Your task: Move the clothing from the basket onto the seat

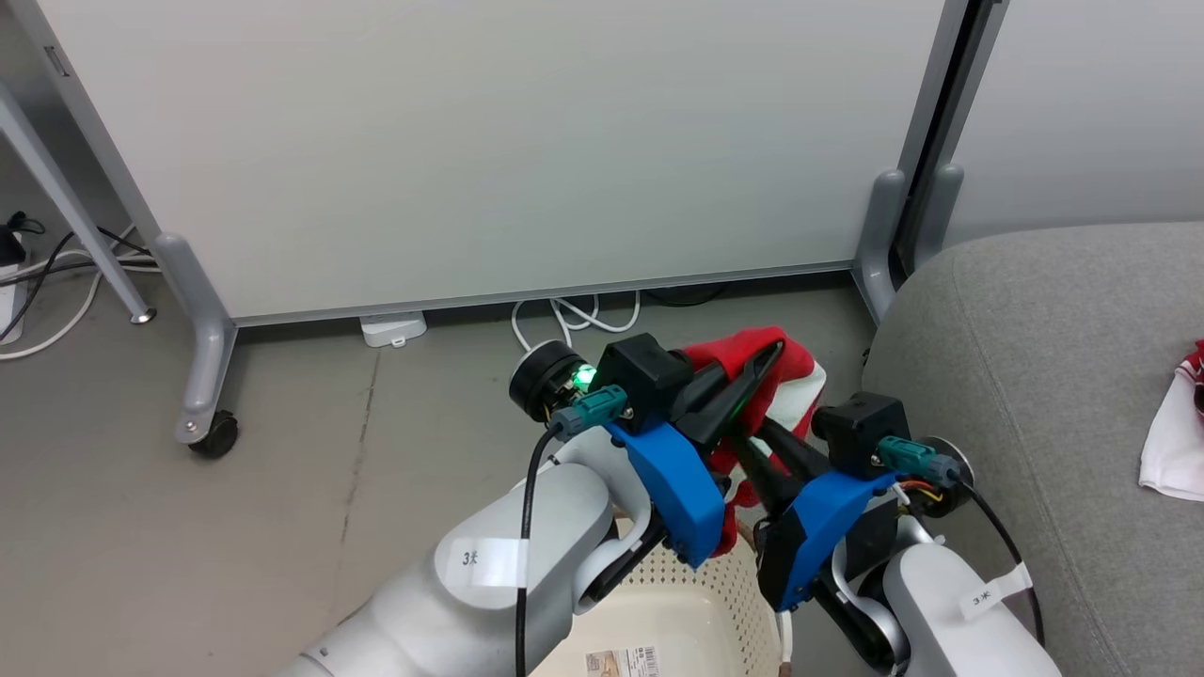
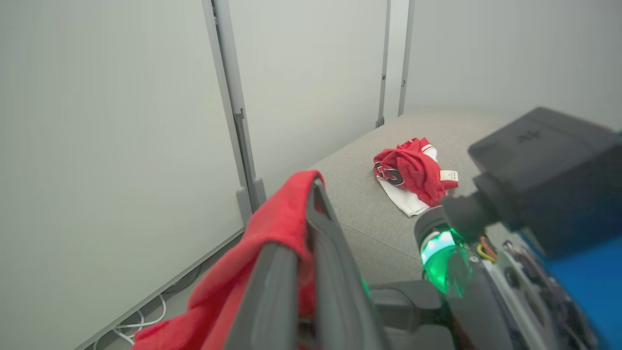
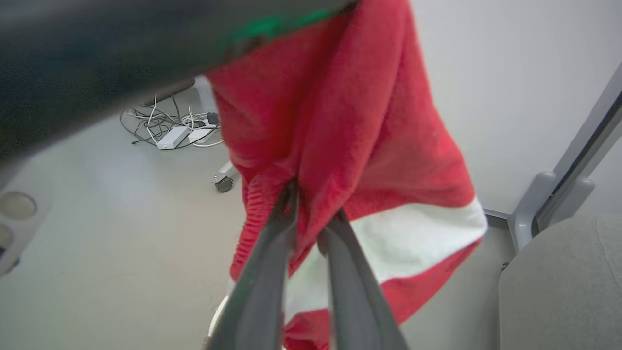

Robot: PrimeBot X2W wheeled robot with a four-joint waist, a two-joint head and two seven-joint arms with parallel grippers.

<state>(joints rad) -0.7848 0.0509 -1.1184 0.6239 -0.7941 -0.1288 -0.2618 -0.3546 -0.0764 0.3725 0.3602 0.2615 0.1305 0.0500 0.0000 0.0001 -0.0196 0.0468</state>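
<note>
1. the left gripper [image 1: 767, 362], jaws shut tight, holds a red garment [image 3: 369, 146] up above the basket [image 1: 677, 602], just beside the grey seat [image 1: 1035, 376]; the right gripper [image 3: 313, 209], jaws narrow, pinches a lower fold.
2. risk: the right pinch looks thin, so a sideways pull could slide the fold free.
3. risk: arms drawing apart could strain the fabric.
4. risk: the hanging tail may snag the basket rim and tip it.
5. risk: letting go short of the seat, where another garment [image 2: 413, 170] already lies, drops it on the floor [image 1: 282, 470].
</note>
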